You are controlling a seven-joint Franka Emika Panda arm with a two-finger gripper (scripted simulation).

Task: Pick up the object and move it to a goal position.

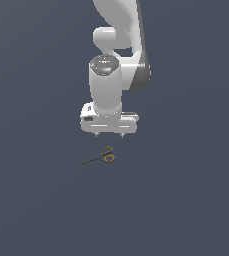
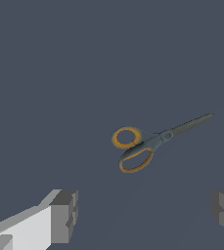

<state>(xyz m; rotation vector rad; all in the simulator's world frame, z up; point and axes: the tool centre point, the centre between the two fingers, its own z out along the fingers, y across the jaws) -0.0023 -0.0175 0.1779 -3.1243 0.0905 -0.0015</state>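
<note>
Gripper (image 1: 109, 135) spread wide, holding nothing, above scissors (image 1: 99, 157) lying flat.

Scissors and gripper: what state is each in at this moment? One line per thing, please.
scissors: lying flat on the dark surface, blades closed, not grasped.
gripper: open, fingers spread wide, empty, above the surface and apart from the scissors.
</note>
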